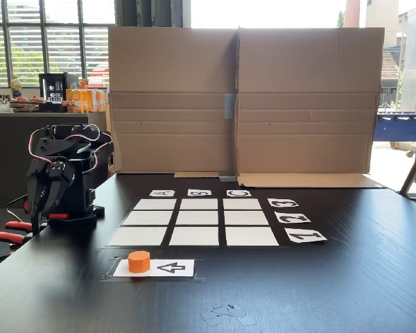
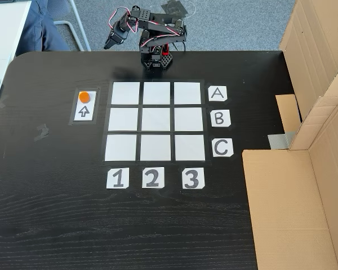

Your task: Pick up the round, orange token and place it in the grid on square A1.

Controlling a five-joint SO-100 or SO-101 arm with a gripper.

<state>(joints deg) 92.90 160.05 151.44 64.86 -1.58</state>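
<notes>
- The token (image 2: 84,96) sits on the white arrow card (image 2: 84,111), at the end nearest the arm — just left of the grid (image 2: 155,121).
- Square A1 (image 2: 125,93) lies bare.
- The gripper (image 2: 109,43) hangs folded beyond the table's (image 2: 56,214) far edge; whether its jaws are parted is unclear.

In a fixed view the claw (image 1: 43,198) hangs folded against the dark arm, so whether its jaws are parted cannot be told; in another fixed view the claw (image 2: 110,42) is too small to read. The cardboard box (image 2: 304,185) is cut off at the right edge, and the token (image 1: 139,261) hides part of the arrow card (image 1: 156,268).
</notes>
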